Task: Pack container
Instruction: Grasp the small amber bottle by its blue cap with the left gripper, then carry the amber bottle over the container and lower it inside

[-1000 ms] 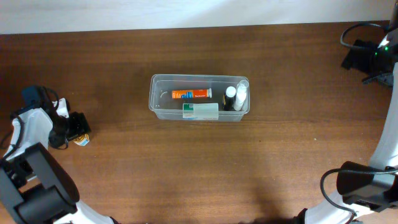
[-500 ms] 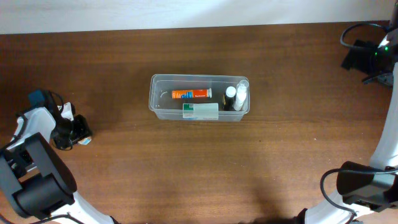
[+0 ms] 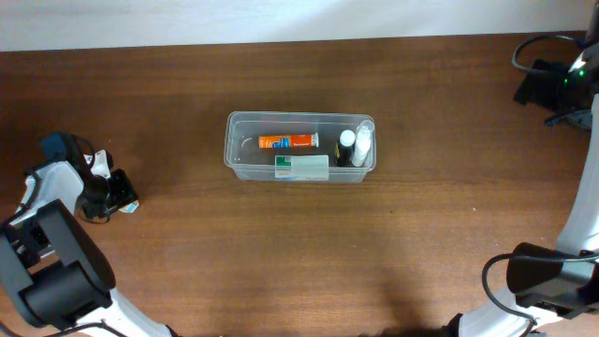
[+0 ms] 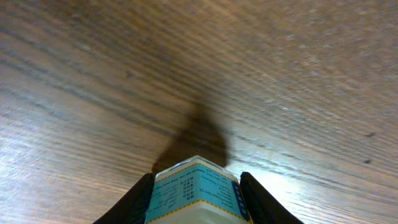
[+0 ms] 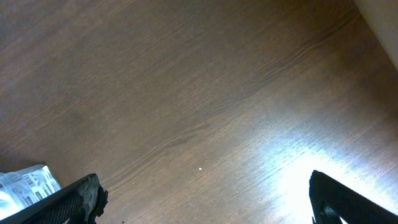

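At the table's (image 3: 299,253) left edge, the left gripper (image 3: 114,195) is closed on a small labelled box (image 4: 196,198), its two fingers pressed against the box's sides, with the printed blue-and-yellow end poking out ahead of them. The container (image 3: 227,148) sits near the middle of the table, well apart from that gripper, mouth upward. Its long axis runs left to right in the overhead view, parallel to the far edge.

Inside it lie an orange tube (image 3: 288,141) along the back wall, a white-and-green carton (image 3: 302,167) against the front wall and two bottles (image 3: 356,145) at the right end.

The right gripper (image 5: 211,208) holds nothing, its jaws spread wide over bare wood.

The risks look plain. The box has a long way to travel and could slip from a side pinch. Free room seems limited to the left end, so a drop too far right would likely land on the carton or tube, or catch the rim. A low approach could shove the light tub.
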